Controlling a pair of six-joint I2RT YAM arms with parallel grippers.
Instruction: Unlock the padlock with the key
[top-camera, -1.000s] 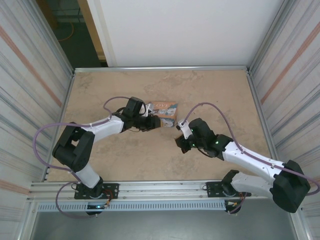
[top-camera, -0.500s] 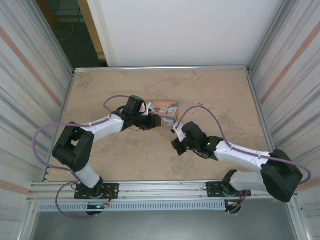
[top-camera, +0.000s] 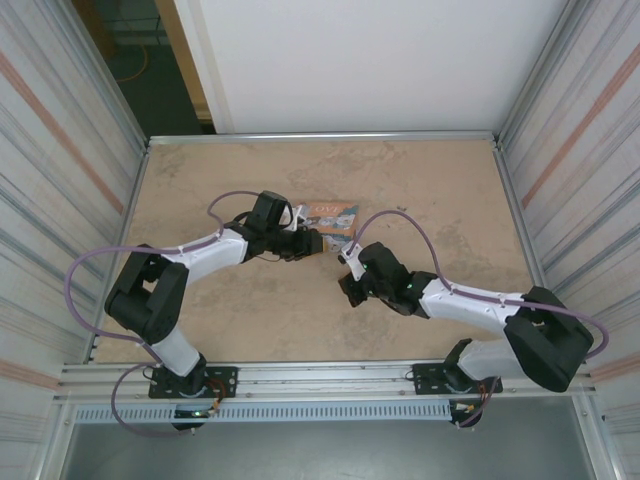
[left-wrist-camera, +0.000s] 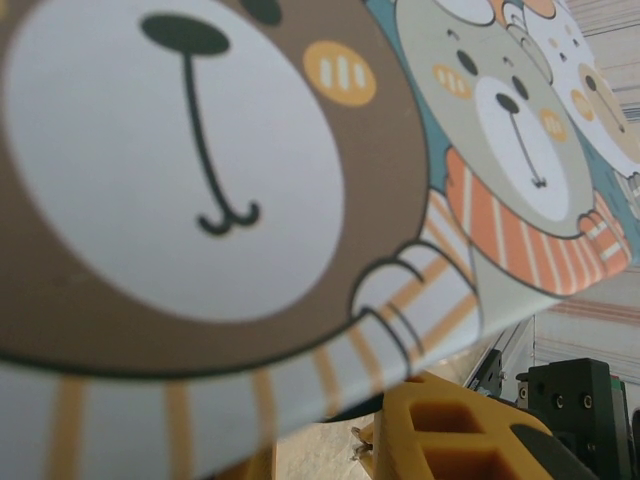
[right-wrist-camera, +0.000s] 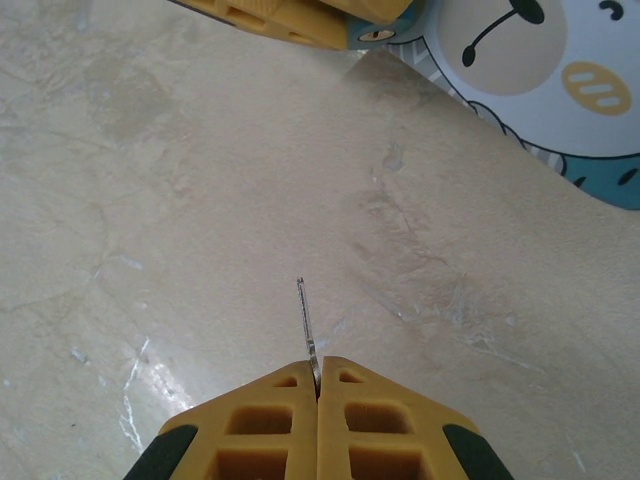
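Key (right-wrist-camera: 305, 318) clenched in right end effector (right-wrist-camera: 318, 368), short of tin (right-wrist-camera: 540, 80); left end effector (top-camera: 312, 243) at tin, grip unclear; insertion, turning remained.

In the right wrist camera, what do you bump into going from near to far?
Yellow-fingered right gripper → thin silvery key → beige marbled tabletop → cartoon-animal tin box

Glossy tin (top-camera: 330, 216), metal key (right-wrist-camera: 306, 320), smooth tabletop (top-camera: 420, 190)

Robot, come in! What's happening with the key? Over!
Right gripper jaws shut on key, blade forward. Left gripper at bear tin, grip unclear. Open table between key and tin.
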